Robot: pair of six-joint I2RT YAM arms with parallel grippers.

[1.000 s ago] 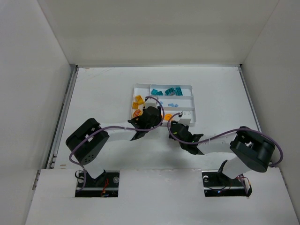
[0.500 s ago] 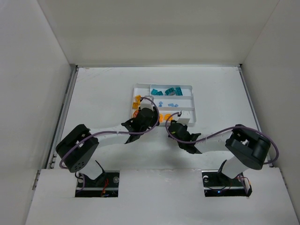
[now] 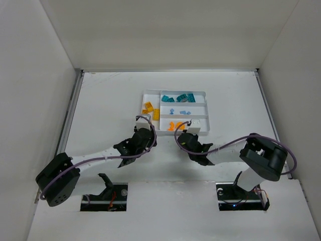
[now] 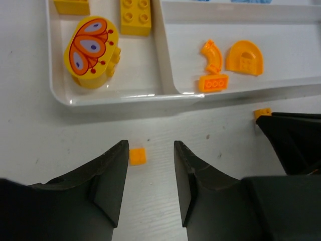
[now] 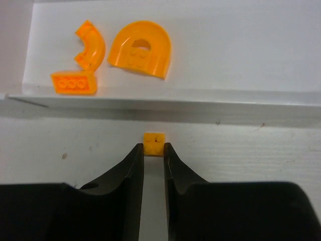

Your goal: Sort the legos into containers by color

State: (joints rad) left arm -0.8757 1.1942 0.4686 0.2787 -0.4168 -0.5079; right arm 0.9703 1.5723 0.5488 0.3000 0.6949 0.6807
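1. Overhead, top view: the tray (image 3: 200, 91) lies on the table (image 3: 100, 100) ahead of both arms. The left gripper (image 3: 149, 132) sits low, just short of the tray's near-left corner. The right gripper (image 3: 186, 133) sits just short of the near wall, further right. Loose bricks on the table are too small to make out in this view.
2. Left wrist view: the jaws stand apart. The left brick (image 4: 137, 155), small and orange, lies on the table between the fingers (image 4: 110, 181), just beside the left one and unclamped. The tray's near wall lies just beyond it. The left section holds a butterfly piece (image 4: 92, 52) and a yellow brick (image 4: 135, 17). The next section holds a curve (image 4: 212, 54), an arch (image 4: 244, 57) and a plate (image 4: 213, 83). The right brick (image 4: 262, 113) sits at the right gripper's dark tip.
3. Right wrist view: the fingers (image 5: 125, 191) are pressed nearly together and pinch the right brick at their very tips. It rests on the table, just short of the tray wall.
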